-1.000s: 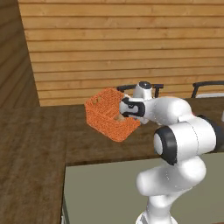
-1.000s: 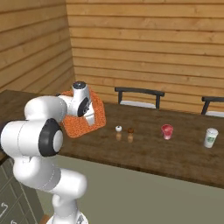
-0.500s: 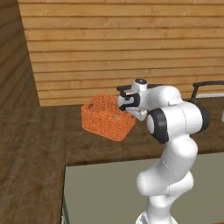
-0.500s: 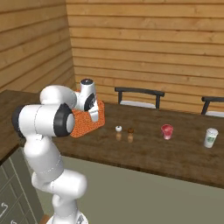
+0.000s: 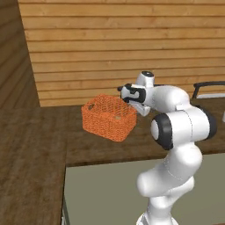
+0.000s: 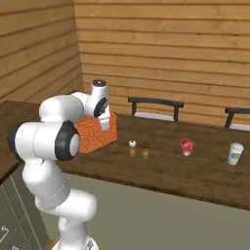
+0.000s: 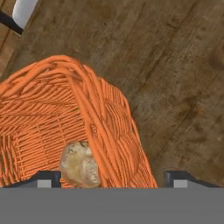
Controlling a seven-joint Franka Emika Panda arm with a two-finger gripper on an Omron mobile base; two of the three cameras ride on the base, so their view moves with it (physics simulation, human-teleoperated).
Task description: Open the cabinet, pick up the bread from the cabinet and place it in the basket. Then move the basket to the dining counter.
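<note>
Wood-plank walls; dark wood dining counter (image 6: pixel 195 171). Basket (image 5: pixel 109 117) sits on it, bread (image 7: pixel 79 165) inside. End effector (image 7: pixel 113 177) spread wide astride the basket's rim, gripping nothing.

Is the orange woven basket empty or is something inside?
Not empty. In the hand view, a pale crusty bread lies inside the orange woven basket, low against its wall.
</note>
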